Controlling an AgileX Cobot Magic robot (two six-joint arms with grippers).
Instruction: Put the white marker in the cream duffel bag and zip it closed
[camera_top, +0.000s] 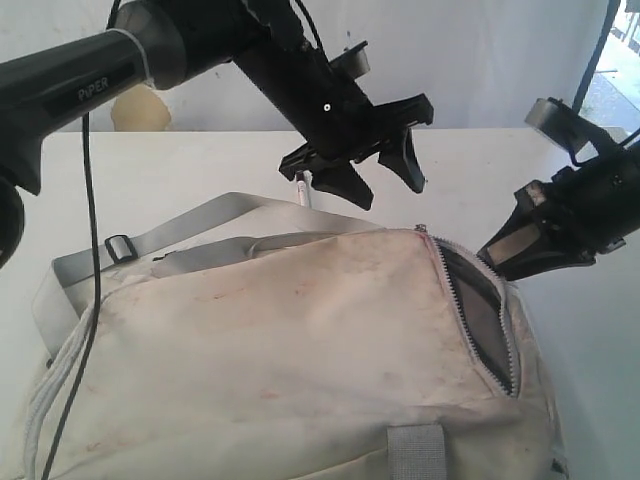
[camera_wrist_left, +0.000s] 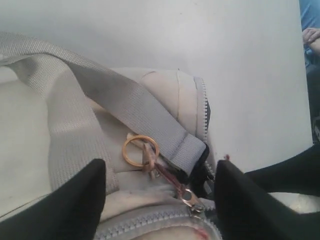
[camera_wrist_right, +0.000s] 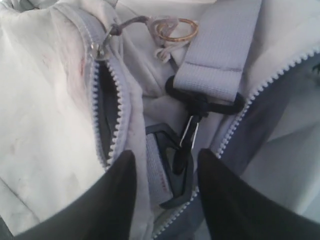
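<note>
white marker (camera_top: 302, 188) shows only as a short stub on the bench (camera_top: 200, 160), just behind the far side of the cream duffel bag (camera_top: 280, 340), close to the grey strap (camera_top: 200, 215). the bag hides the rest, so its long axis is hard to read, though the stub seems to point toward the bench's far edge. left tool (camera_top: 390, 192) hangs high over the bag's zipper-pull end, well to the right of the marker, jaws spread wide with nothing between them. it is clearly the nearer arm. the pickup likely needs a larger shift toward the strap, then a drop. right tool (camera_top: 495, 262) sits by the bag's open zipper mouth (camera_top: 485, 315), jaws apart, pinching nothing.
</note>
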